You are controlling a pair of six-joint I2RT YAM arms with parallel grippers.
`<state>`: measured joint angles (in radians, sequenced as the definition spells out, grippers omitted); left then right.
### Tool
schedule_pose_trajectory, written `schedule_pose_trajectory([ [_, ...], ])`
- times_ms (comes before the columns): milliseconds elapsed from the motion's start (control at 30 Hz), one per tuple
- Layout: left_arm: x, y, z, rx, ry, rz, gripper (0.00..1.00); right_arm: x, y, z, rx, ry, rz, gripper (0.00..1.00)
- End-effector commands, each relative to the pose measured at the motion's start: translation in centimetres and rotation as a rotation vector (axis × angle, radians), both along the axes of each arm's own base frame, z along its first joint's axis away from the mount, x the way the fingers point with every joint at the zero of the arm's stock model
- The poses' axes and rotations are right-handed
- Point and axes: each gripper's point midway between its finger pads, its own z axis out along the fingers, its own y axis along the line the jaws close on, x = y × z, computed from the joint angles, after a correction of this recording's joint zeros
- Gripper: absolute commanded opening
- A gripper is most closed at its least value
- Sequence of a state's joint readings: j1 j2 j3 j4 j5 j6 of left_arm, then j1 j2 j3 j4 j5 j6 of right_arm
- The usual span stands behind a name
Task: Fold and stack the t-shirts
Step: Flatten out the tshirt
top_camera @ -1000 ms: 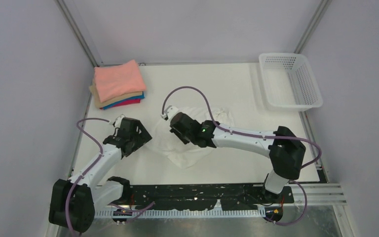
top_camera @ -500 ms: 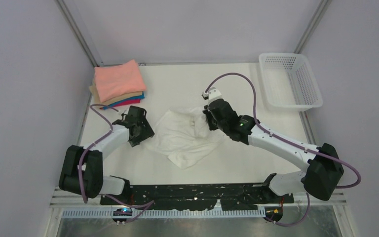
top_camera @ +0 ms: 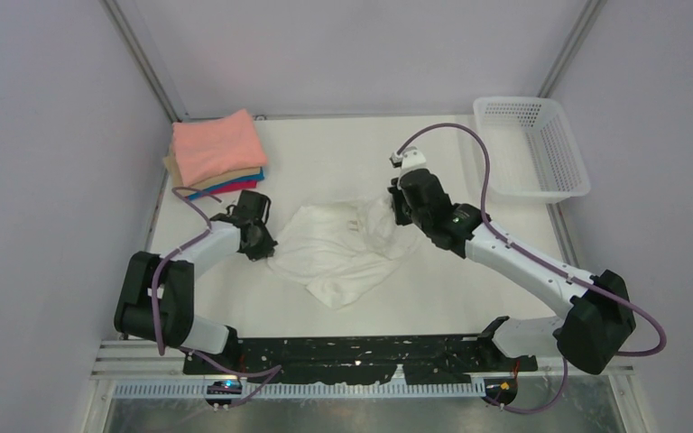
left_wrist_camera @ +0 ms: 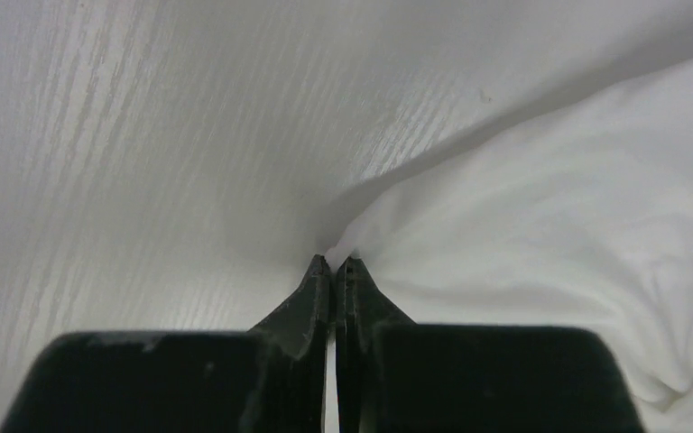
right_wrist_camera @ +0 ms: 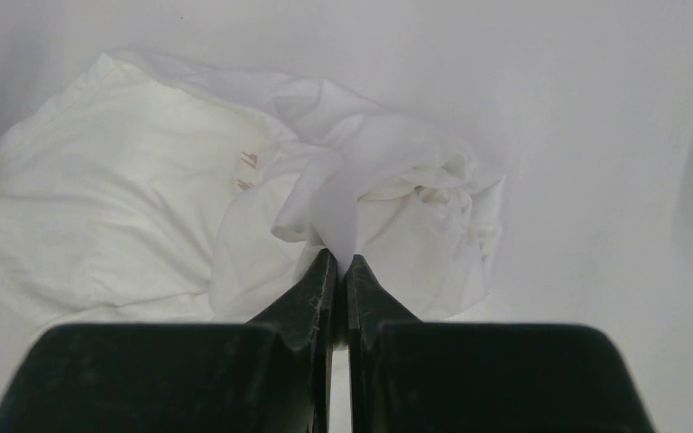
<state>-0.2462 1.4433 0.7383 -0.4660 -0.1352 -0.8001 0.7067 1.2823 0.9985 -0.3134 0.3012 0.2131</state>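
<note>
L gripper [left_wrist_camera: 335, 262]: jaws together at centre of the L wrist view. We see them nipping the very edge of the white tee [left_wrist_camera: 550, 225], cloth peaking up at the tips. R gripper [right_wrist_camera: 335, 257]: jaws together too, clamped on a bunched fold of the same tee, which rises from the tips mid-frame in the R wrist view. From above, we find the tee crumpled at frame centre on the table [top_camera: 352, 149], w/ L gripper at its left edge & R gripper at its upper right. Folded tees [top_camera: 215, 152] are stacked upper left, salmon-pink on top. White basket [top_camera: 570, 155] sits upper right, well apart from the tee.
</note>
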Motion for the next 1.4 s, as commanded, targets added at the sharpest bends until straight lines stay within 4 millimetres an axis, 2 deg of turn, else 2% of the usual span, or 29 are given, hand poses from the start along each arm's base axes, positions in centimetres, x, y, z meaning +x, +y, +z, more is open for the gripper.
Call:
schedule_pose_trajectory([
  [0, 1.7, -1.3, 0.9, -0.056, -0.050, -0.052, 0.00, 1.1, -0.3, 3.0, 0.050, -0.085, -0.032, 0.06],
  [100, 2.4, -0.8, 2.2, -0.023, -0.097, -0.056, 0.00, 1.7, -1.2, 3.6, 0.032, -0.110, -0.068, 0.06],
  [200, 3.5, 0.0, 5.8, 0.021, -0.220, -0.051, 0.00, 2.4, -2.9, 5.5, 0.017, -0.165, -0.129, 0.06],
  [267, 4.2, 0.7, 9.7, 0.063, -0.338, -0.045, 0.00, 2.7, -4.3, 7.8, 0.012, -0.224, -0.170, 0.06],
  [300, 4.5, 1.0, 12.8, 0.082, -0.428, -0.043, 0.00, 2.8, -4.9, 9.7, 0.013, -0.269, -0.182, 0.06],
  [333, 4.6, 1.6, 15.3, 0.115, -0.497, -0.037, 0.00, 2.8, -5.3, 10.8, 0.019, -0.291, -0.183, 0.06],
  [367, 4.5, 2.4, 18.1, 0.146, -0.567, -0.021, 0.00, 2.5, -5.7, 13.2, 0.033, -0.343, -0.174, 0.06],
  [400, 4.1, 3.2, 20.6, 0.169, -0.625, -0.003, 0.00, 2.3, -6.0, 14.6, 0.048, -0.373, -0.167, 0.06],
  [433, 3.4, 4.0, 23.3, 0.188, -0.692, 0.020, 0.00, 1.6, -6.5, 17.2, 0.067, -0.437, -0.157, 0.06],
  [467, 2.7, 4.4, 25.9, 0.185, -0.766, 0.034, 0.00, 1.1, -6.7, 18.6, 0.087, -0.468, -0.145, 0.06],
  [500, 2.0, 4.7, 28.4, 0.179, -0.845, 0.039, 0.00, 0.1, -7.5, 21.4, 0.102, -0.536, -0.137, 0.06],
  [533, 1.0, 5.1, 30.8, 0.171, -0.924, 0.043, 0.00, -0.5, -7.8, 22.7, 0.113, -0.566, -0.124, 0.06],
  [567, 0.1, 5.3, 32.8, 0.164, -0.990, 0.037, 0.00, -1.9, -8.7, 25.3, 0.130, -0.631, -0.113, 0.06],
  [600, -1.1, 5.6, 34.8, 0.158, -1.053, 0.033, 0.00, -2.6, -8.9, 26.5, 0.138, -0.661, -0.094, 0.06],
  [633, -2.2, 5.8, 36.5, 0.153, -1.103, 0.028, 0.00, -4.2, -9.9, 28.9, 0.179, -0.716, -0.092, 0.06],
  [733, -5.7, 6.4, 41.2, 0.138, -1.240, 0.006, 0.00, -8.1, -11.0, 34.1, 0.267, -0.833, -0.024, 0.06],
  [767, -6.9, 6.7, 42.7, 0.132, -1.282, 0.009, 0.00, -9.4, -11.6, 35.1, 0.281, -0.854, -0.009, 0.06],
  [800, -8.0, 7.1, 43.9, 0.130, -1.316, 0.017, 0.00, -10.9, -11.8, 37.0, 0.308, -0.895, 0.029, 0.06],
  [833, -9.1, 7.4, 45.0, 0.125, -1.348, 0.024, 0.00, -12.0, -12.2, 37.6, 0.315, -0.907, 0.047, 0.06],
  [867, -10.5, 7.8, 46.6, 0.112, -1.398, 0.028, 0.00, -13.6, -12.6, 39.5, 0.340, -0.949, 0.078, 0.06],
  [900, -11.6, 7.8, 47.7, 0.098, -1.432, 0.022, 0.00, -14.5, -12.4, 39.9, 0.342, -0.951, 0.118, 0.06],
  [933, -12.8, 7.8, 48.9, 0.080, -1.468, 0.010, 0.00, -16.1, -13.3, 41.5, 0.361, -0.982, 0.128, 0.06],
  [1033, -16.5, 7.2, 52.3, 0.015, -1.584, -0.060, 0.00, -19.0, -13.9, 43.7, 0.383, -1.026, 0.195, 0.06],
  [1167, -20.9, 6.4, 56.1, -0.043, -1.702, -0.165, 0.00, -23.5, -16.0, 47.1, 0.416, -1.136, 0.239, 0.06],
  [1267, -22.7, 5.8, 57.6, -0.060, -1.750, -0.224, 0.00, -26.3, -17.5, 49.1, 0.438, -1.209, 0.259, 0.06],
  [1367, -23.1, 5.9, 58.2, -0.050, -1.760, -0.222, 0.00, -27.0, -18.0, 49.8, 0.427, -1.230, 0.259, 0.06],
])
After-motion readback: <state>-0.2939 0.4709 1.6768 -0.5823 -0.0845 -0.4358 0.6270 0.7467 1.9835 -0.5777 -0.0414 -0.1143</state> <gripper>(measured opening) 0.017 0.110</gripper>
